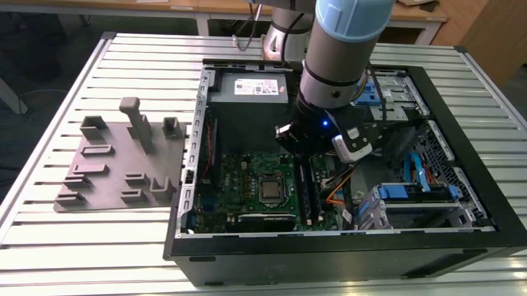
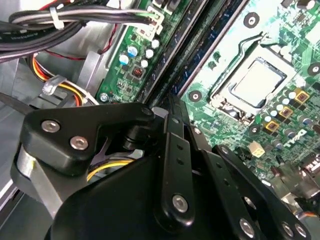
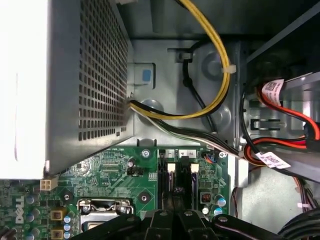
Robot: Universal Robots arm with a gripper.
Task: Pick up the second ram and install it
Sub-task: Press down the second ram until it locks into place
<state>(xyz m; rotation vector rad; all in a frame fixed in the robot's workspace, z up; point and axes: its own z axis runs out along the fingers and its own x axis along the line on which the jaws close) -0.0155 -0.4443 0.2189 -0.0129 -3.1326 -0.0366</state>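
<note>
My gripper (image 1: pixel 311 155) reaches down into the open computer case (image 1: pixel 461 185), over the far end of the long black memory slots (image 1: pixel 317 191) of the green motherboard (image 1: pixel 243 179). In both wrist views the black fingers lie close together, shut. Their tips (image 2: pixel 170 102) rest at the end of a thin dark stick standing in a slot, the second ram (image 2: pixel 202 52). It runs away from the fingers along the board, next to the processor socket (image 2: pixel 255 82). The slots' white end clips (image 3: pixel 170 168) sit just beyond my gripper (image 3: pixel 172 212). I cannot tell whether the fingers pinch the stick or only touch it.
The perforated power supply box (image 3: pixel 75 75) stands close beside the arm. Yellow and black cables (image 3: pixel 212 55) loop across the case wall, with red cables (image 3: pixel 285 107) near the drive cage (image 1: pixel 411 191). A grey fixture plate (image 1: pixel 115 166) with blocks lies on the slatted table at the exterior view's left.
</note>
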